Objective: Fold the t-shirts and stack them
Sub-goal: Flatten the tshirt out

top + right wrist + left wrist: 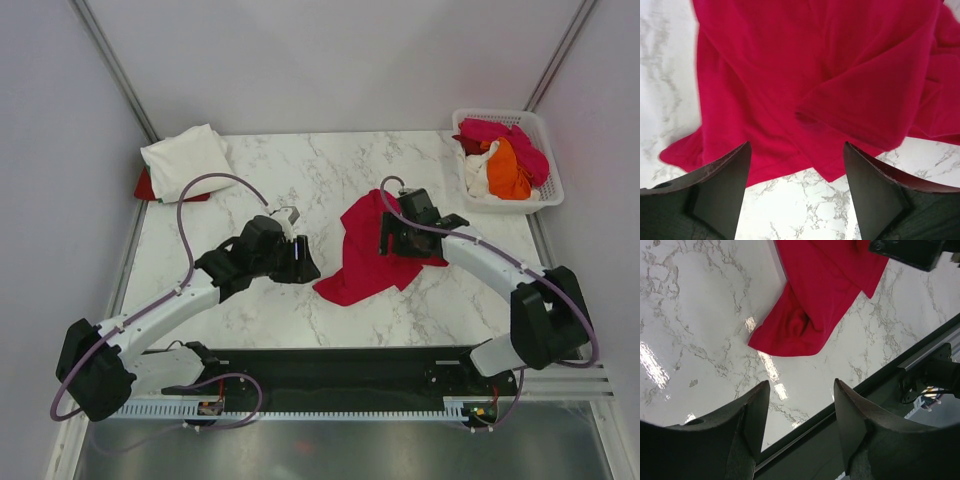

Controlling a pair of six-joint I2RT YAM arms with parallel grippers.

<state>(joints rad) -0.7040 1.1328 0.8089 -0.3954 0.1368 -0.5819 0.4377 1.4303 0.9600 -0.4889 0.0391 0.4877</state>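
Crimson t-shirt (pixel 765 75) lies directly beneath the right jaws, spread and empty; the left jaws (also apart) hang near its trailing corner.

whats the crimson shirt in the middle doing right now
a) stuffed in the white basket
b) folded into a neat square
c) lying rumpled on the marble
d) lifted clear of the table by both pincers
c: the crimson shirt lies rumpled and flat on the marble table, with the open right pincer over it and the open left pincer empty off to its side.
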